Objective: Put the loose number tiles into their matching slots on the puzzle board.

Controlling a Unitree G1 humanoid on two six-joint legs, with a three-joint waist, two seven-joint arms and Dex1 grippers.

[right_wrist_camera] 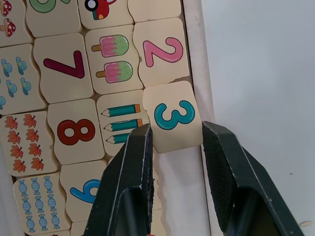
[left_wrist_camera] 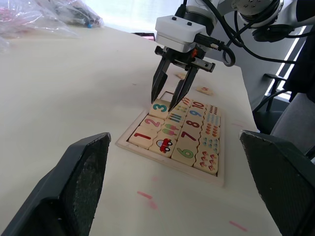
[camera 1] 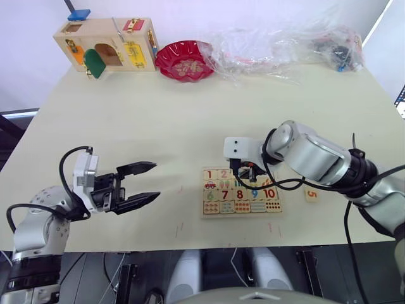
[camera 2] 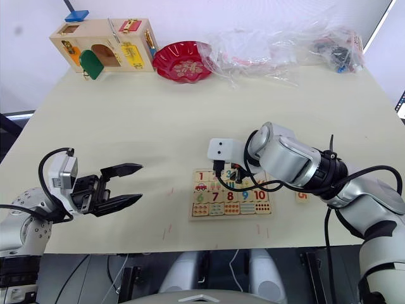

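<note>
- Right end effector (left_wrist_camera: 170,101) points down over the top row of the puzzle board (camera 1: 241,192), its two black fingers parted a little and their tips on either side of the 3 tile (right_wrist_camera: 173,118); whether they touch it cannot be told.
- That teal 3 tile lies in the slots (right_wrist_camera: 179,182) of the board's top row, just beside the 2 tile (right_wrist_camera: 163,51), slightly askew, with bare recess on its other side.
- Red 1 tile (left_wrist_camera: 143,135) sits at the board's end of the same row, next to the 2.
- Loose 5 tile (camera 1: 311,194) lies on the bench (camera 1: 190,120) just off the board's right side, apart from the frame.
- Left end effector (camera 1: 142,182) hovers over the bench well to the left of the board, fingers spread wide and holding nothing.
- Far beyond the board, at the bench's back edge, stand a wooden latch box (camera 1: 106,43), a red dish (camera 1: 185,60) and crumpled clear plastic bags (camera 1: 285,47).
</note>
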